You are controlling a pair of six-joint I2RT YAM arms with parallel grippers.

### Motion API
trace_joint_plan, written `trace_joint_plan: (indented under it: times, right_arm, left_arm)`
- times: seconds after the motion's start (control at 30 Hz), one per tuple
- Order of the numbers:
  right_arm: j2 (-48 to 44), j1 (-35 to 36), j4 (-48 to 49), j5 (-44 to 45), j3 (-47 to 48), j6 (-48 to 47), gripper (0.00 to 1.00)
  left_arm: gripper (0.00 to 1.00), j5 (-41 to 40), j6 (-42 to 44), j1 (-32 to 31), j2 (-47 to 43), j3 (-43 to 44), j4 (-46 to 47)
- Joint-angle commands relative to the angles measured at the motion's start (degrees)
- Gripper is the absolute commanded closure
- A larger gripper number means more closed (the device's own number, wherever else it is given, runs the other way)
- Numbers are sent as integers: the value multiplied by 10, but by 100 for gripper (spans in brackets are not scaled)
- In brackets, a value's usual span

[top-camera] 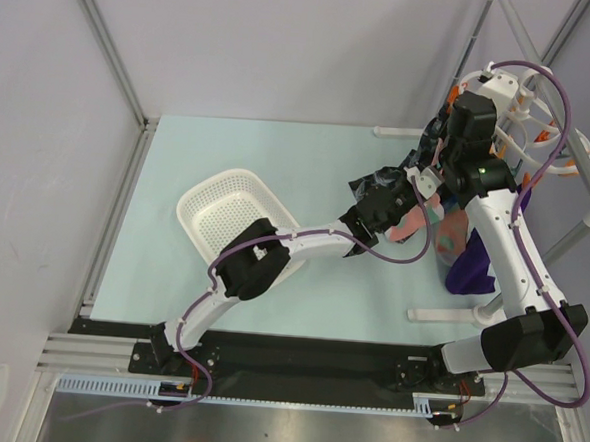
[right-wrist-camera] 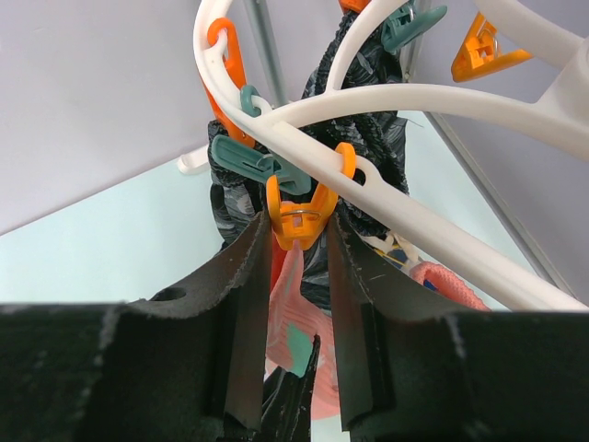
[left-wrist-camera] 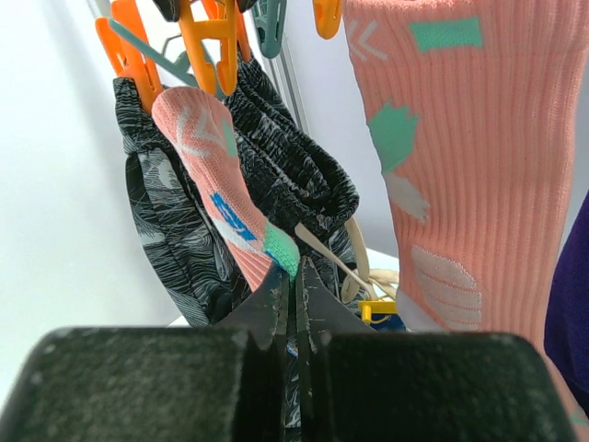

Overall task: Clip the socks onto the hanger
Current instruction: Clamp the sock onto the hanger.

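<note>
Left end effector (left-wrist-camera: 293, 276) is pinched together; right end effector (right-wrist-camera: 296, 230) stands above it, jaws held narrowly apart.

Far-right corner is crowded: hanger (right-wrist-camera: 414, 99) bars, pegs, dark cloth (left-wrist-camera: 175, 230), 2 socks (left-wrist-camera: 460, 166) and purple garment (top-camera: 470, 264) are packed close together. Between the 2 socks a wide gap is seen, backed by the dark cloth. The gap between the right gripper (right-wrist-camera: 297, 226) jaws is filled by 1 orange peg (right-wrist-camera: 296, 207), with white bars crossing just above. Open table (top-camera: 179, 144) is seen around the white basket (top-camera: 230, 212). The middle is crossed by the left arm (top-camera: 304, 244).
</note>
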Motion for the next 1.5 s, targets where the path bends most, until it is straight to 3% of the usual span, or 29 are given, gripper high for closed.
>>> trace_joint_plan:
  times: [0.0,0.73,0.97,1.47]
  right_arm:
    - [-6,13,-7,-18,-5,-4,100]
    - [-7,18,-7,-15,-9,-7,100]
    - [-7,19,-5,-13,-11,-8,100]
    - [-12,18,-5,-18,-13,-5,100]
  left_arm:
    - [100,8,4,-2,-15,20,20]
    - [100,15,3,-5,-37,26,18]
    - [100,4,-16,-6,-80,-5,33]
    - [100,14,-20,-10,-45,60,-19]
